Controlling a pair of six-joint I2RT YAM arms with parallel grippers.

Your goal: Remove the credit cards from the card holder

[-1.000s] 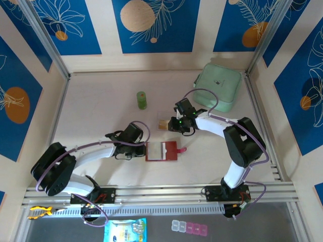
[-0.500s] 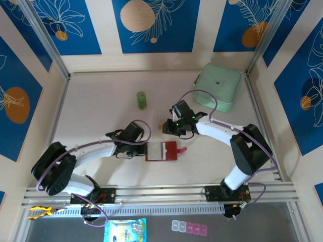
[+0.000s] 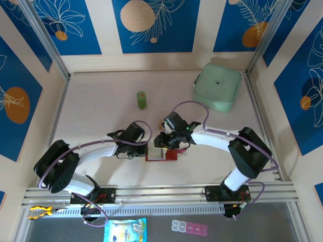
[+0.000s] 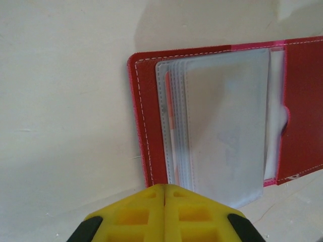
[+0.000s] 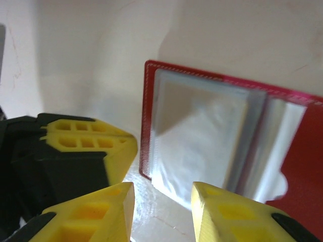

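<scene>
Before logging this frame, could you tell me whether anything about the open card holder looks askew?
Yes: the clear pockets are fanned and slightly skewed, their near corner overhanging the red card holder beside the shut left hand. Nothing looks torn.

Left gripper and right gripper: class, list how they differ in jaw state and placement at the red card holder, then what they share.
The left gripper has its jaws pressed together, no gap; the right gripper has its jaws apart. In the top view the left gripper sits at the left edge of the card holder, the right gripper over its far side. Both have yellow fingers.
</scene>
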